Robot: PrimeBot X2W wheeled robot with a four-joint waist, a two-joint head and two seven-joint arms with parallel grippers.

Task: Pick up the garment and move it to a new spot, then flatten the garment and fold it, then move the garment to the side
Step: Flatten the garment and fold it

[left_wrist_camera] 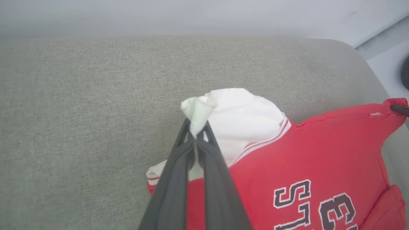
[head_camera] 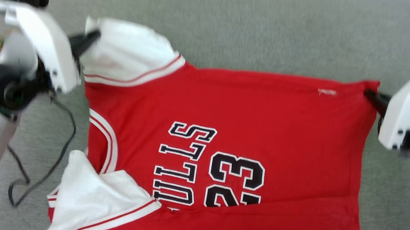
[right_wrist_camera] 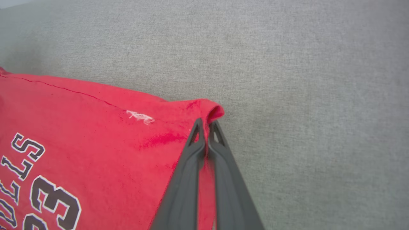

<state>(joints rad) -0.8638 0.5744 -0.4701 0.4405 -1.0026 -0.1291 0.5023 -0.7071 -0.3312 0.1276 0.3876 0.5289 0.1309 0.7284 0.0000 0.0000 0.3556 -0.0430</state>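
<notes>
You have the red jersey shirt (head_camera: 267, 115) of thin, soft fabric, with white sleeves, striped trim and black "BULLS 23" lettering, spread on the grey woven-cloth surface (head_camera: 258, 28). Its collar end points to the robot's left and its hem to the right. A fold along the near edge covers part of the lettering. Your left gripper (left_wrist_camera: 195, 131) has its two dark fingers pressed together on a bunch of the far white sleeve. Your right gripper (right_wrist_camera: 204, 126) is closed too, pinching the far hem corner. A thin black cable (head_camera: 65, 141) loops beside the left arm, near the collar.
</notes>
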